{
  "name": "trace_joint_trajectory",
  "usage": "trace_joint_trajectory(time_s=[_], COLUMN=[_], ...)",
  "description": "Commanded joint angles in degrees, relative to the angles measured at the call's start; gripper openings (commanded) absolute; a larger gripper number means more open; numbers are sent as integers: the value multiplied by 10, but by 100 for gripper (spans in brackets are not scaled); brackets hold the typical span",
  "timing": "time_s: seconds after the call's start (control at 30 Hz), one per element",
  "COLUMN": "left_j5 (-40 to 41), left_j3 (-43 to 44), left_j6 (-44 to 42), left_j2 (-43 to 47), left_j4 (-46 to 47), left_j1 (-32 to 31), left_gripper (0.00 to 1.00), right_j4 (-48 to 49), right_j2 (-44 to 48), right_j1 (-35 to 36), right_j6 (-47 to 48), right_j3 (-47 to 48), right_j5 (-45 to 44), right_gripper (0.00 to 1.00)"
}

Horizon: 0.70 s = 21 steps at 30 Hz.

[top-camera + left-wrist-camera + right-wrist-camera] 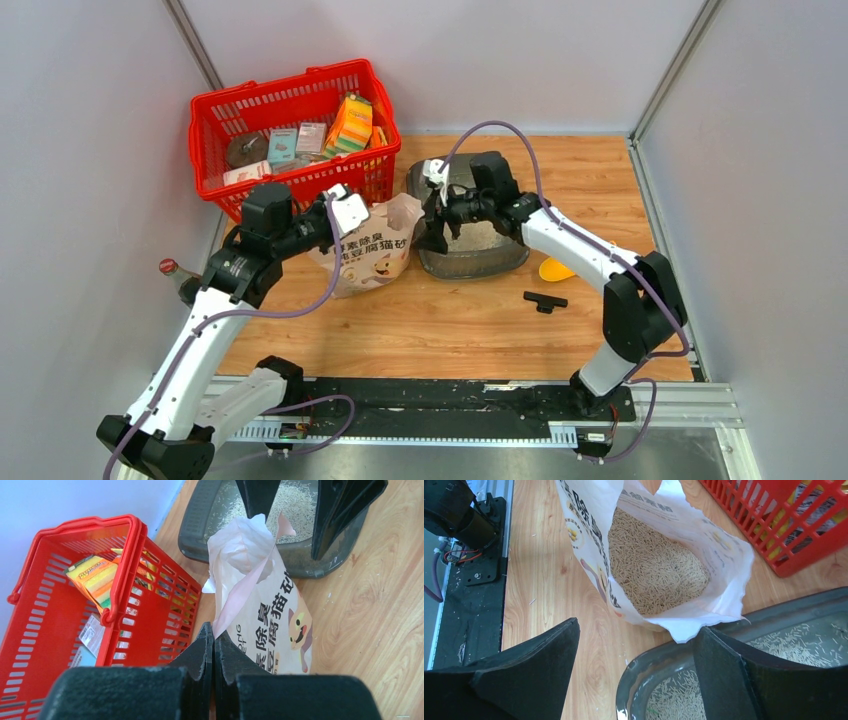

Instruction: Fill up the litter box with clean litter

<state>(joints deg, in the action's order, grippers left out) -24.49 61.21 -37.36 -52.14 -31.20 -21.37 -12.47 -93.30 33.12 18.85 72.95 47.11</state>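
The dark grey litter box [500, 262] lies on the wood floor right of the beige paper bag [375, 255], with a thin layer of pale litter [796, 645] in it. The bag stands open and holds more litter [651, 570]. My left gripper [347, 214] is shut on the bag's torn top edge [235, 600], close to the basket. My right gripper [436, 226] is open, its jaws well above the box's left rim [644, 662], close to the bag's lip. In the left wrist view the box [197, 530] lies behind the bag.
A red mesh basket [215, 110] with several packets stands at the back left, touching the bag's side. A yellow scoop [555, 268] and a small black T-shaped part [545, 300] lie right of the box. A bottle [172, 270] stands at the left wall.
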Motion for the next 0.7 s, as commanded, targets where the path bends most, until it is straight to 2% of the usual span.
trace_joint_trajectory(time_s=[0.0,0.13,0.27,0.37,0.53,0.67], left_j5=[-1,-11,-75,-119,-161,-194], left_j3=[1,12,73,93,106,94], left_j6=[24,30,19,29,6,-13], left_j2=[19,14,20,36,55,69], left_j4=[43,39,-37,-50,-77,-77], left_j1=[-3,-3,-3,-3,-3,-3], left_gripper=[0,0,0,0,0,0], right_j4=[89,92,14,-45,-135,-152], right_j2=[-18,-23,-1,31,84,114], right_j1=[19,29,19,1,-11,-11], right_j6=[-29,-43,-7,20,66,54], right_j3=[-8,3,19,27,24,19], right_j5=[7,-1,-21,-26,-35,-34], right_gripper=[84,83,83,84,84,84])
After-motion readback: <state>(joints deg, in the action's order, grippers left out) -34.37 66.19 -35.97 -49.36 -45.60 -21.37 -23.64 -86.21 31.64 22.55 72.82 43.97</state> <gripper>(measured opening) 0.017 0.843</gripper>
